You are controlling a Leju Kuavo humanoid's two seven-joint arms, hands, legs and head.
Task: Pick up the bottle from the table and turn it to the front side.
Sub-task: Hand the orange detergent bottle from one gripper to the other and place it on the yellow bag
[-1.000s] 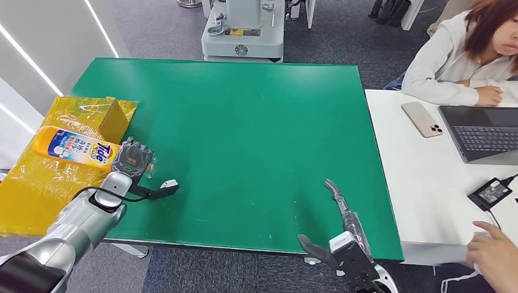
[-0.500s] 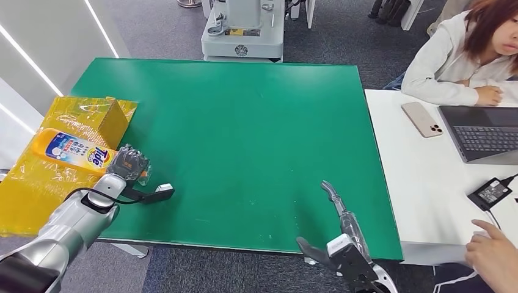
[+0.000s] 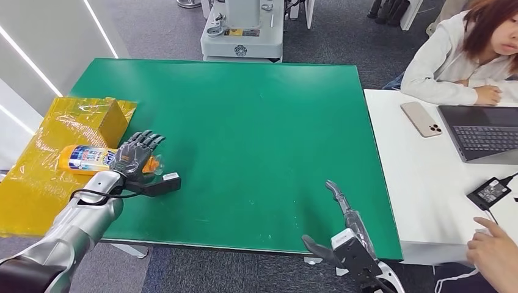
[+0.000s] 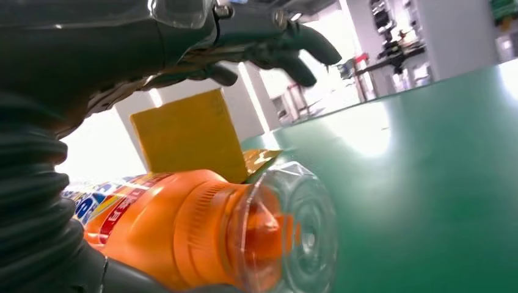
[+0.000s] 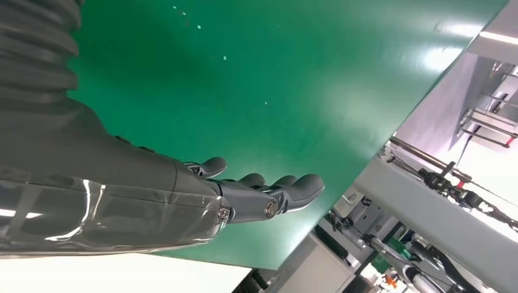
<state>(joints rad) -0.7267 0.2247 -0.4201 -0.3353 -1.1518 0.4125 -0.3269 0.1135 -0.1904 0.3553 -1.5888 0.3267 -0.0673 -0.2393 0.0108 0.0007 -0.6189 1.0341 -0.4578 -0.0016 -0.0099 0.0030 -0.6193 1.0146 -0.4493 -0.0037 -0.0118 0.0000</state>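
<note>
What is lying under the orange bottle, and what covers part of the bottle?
The bottle lies on its side on yellow plastic wrapping at the green table's edge. The left robot hand is spread over its cap end, hiding the part behind the cap in the head view.

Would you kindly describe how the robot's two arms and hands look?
Both arms are silver metal. The left hand is dark grey with a small orange marking on its back, and a black cable loops at its wrist. The right hand has grey fingers, a ribbed grey cover and a glossy clear shell.
</note>
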